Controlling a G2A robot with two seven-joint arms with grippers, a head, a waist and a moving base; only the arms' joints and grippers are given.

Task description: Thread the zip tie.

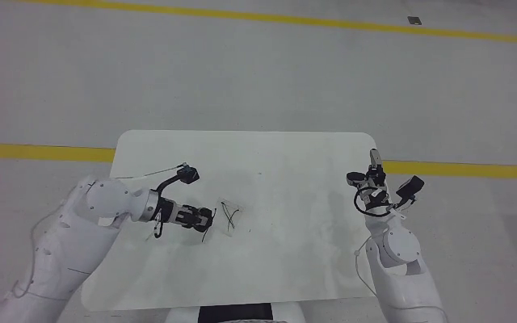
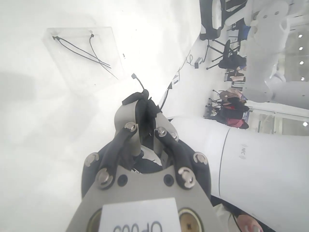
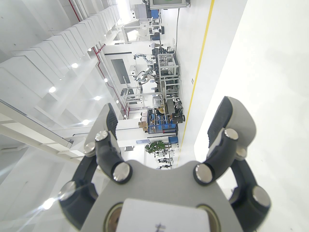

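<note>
My left gripper (image 2: pixel 144 100) is shut on a black zip tie (image 2: pixel 139 83). The tie's square head sticks out past the fingertips and its tail hangs out the other side. In the top view this gripper (image 1: pixel 207 216) sits low over the table's left half, just left of a clear shallow tray (image 1: pixel 240 211). Three more black zip ties (image 2: pixel 82 53) lie crossed in that tray (image 2: pixel 79 28). My right gripper (image 3: pixel 166 119) is open with nothing between its fingers and points away from the table. It is raised near the table's right edge (image 1: pixel 365 167).
The white table (image 1: pixel 283 258) has rounded corners and bare surface between the two arms. A thin white cable (image 1: pixel 145 173) trails across the table's left side behind the left arm. Yellow floor lines run beyond the table.
</note>
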